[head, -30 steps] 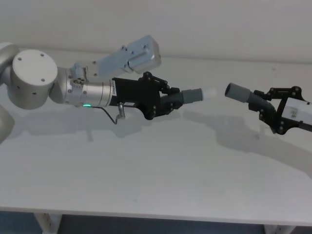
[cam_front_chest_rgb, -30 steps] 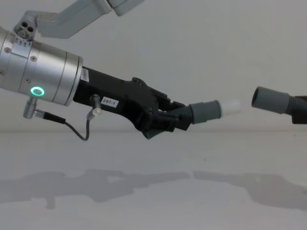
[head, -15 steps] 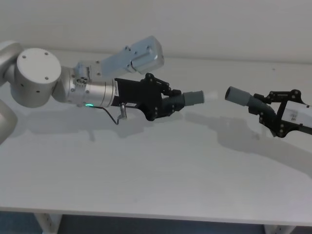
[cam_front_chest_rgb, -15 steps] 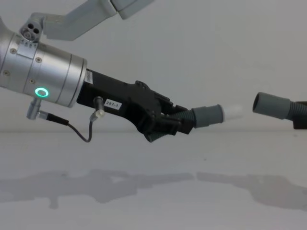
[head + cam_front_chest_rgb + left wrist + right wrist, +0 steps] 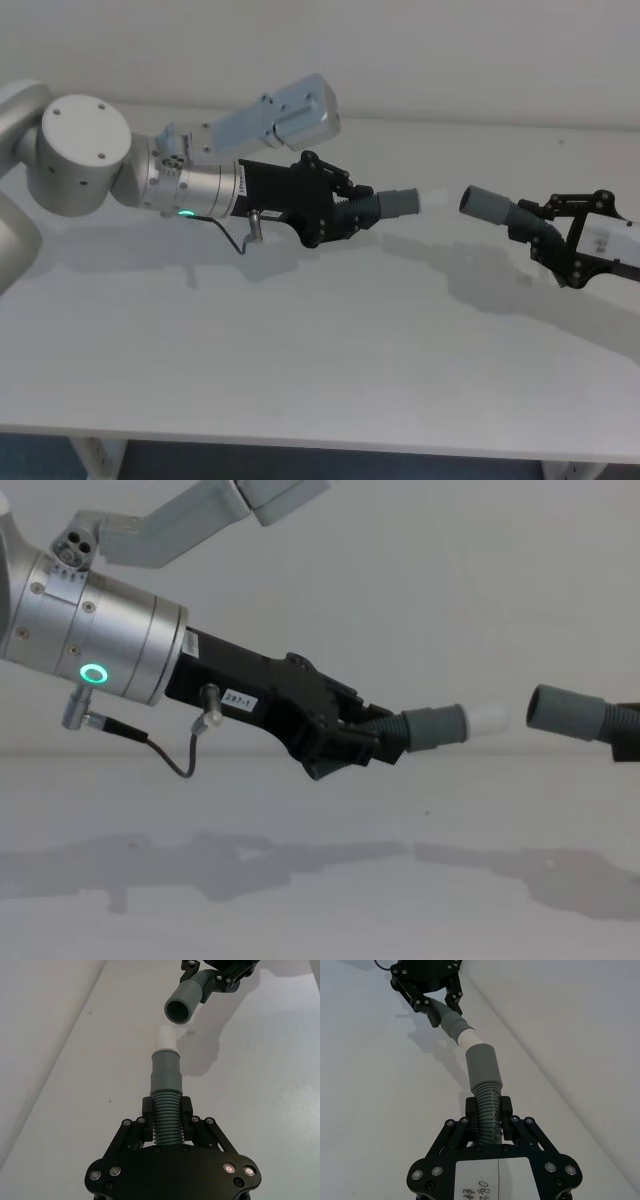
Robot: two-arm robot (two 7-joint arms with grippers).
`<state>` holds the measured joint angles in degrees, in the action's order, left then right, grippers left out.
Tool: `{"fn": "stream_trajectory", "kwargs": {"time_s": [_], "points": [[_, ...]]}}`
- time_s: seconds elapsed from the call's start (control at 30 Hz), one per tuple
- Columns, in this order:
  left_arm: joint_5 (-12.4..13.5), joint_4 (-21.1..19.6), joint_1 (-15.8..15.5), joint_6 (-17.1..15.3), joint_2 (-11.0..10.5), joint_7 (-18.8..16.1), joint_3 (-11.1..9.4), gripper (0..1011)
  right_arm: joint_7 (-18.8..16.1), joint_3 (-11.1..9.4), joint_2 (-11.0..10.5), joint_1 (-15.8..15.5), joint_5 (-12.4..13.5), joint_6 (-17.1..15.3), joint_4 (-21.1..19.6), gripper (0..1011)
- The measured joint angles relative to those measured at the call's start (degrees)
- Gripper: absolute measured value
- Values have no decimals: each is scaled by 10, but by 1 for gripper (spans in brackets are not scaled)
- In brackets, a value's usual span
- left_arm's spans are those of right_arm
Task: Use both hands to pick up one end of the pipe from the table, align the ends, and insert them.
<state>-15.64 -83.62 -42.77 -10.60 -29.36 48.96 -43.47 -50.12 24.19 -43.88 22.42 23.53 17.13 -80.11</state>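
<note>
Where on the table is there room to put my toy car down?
The white table lies bare along its near edge, in front of both grippers. It is crowded above the middle, where the left gripper and right gripper hold the two pipe pieces end to end, a small gap between.

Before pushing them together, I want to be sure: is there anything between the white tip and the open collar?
Nothing. In the chest view the white tip and the open collar face each other across a bare gap, both held above the table; the head view agrees.
</note>
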Motion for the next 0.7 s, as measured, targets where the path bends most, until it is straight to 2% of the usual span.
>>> {"fn": "stream_trajectory", "kwargs": {"time_s": [0.7], "points": [[-8, 19, -13, 8, 6, 3, -12, 306, -1, 13, 1, 10, -4, -13, 5, 273]]}}
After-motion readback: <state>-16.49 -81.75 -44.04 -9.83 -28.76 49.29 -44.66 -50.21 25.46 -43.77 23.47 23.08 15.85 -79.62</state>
